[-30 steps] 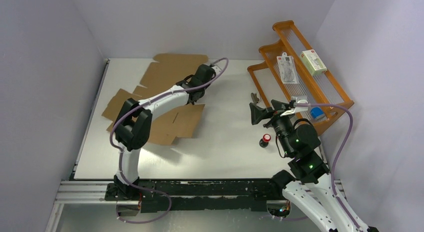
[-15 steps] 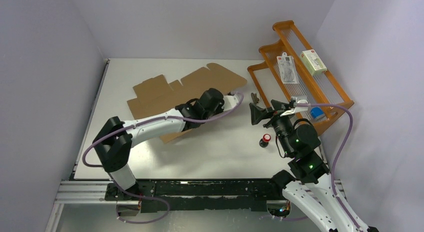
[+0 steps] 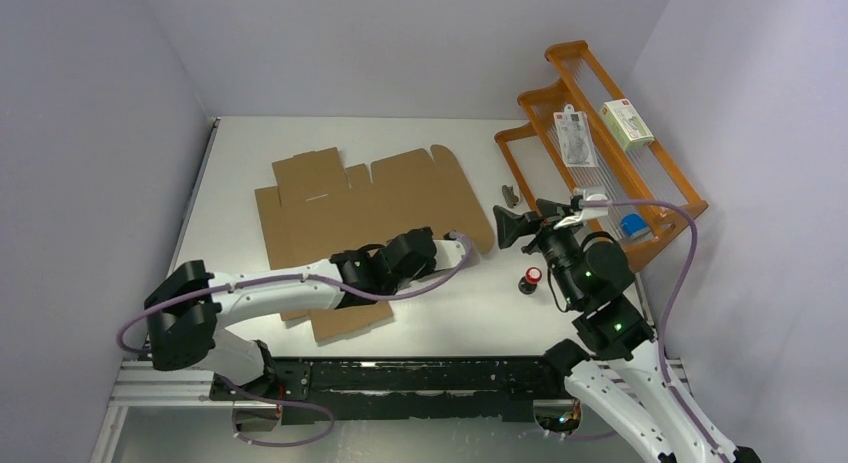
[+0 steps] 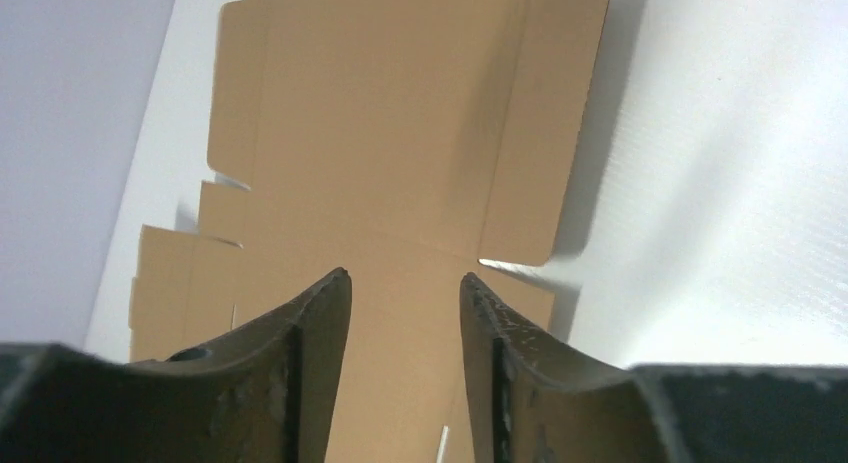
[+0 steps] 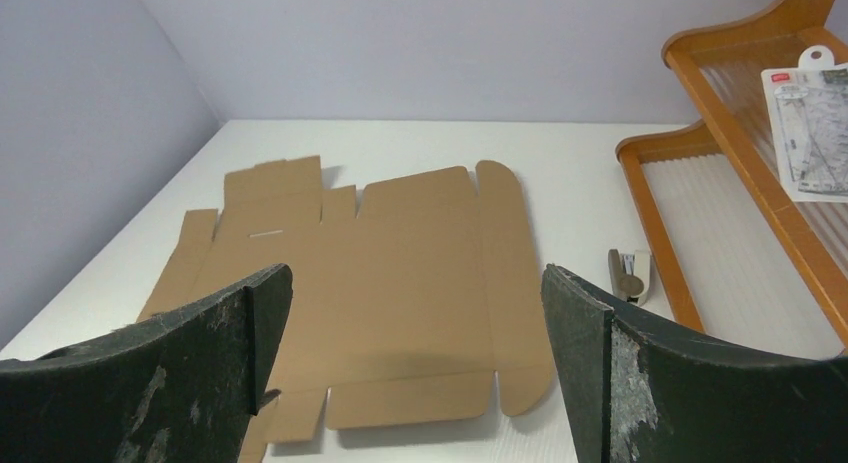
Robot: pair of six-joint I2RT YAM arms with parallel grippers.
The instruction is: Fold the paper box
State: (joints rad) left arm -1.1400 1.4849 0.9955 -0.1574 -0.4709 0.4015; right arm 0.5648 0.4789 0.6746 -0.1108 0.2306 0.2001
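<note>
Swung round and dragged nearer, the paper box (image 3: 380,198) lay flat beneath and ahead of the half-parted, empty left claw (image 4: 404,276), positioning seemingly done, while the right claw (image 5: 415,271) gaped idle facing it, and next a flap probably needed lifting.

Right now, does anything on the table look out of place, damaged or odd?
Nothing looks damaged or spilled. The paper box lies flat, unfolded, slightly askew to the table's edges. A small red-capped object stands alone, right of it.
</note>
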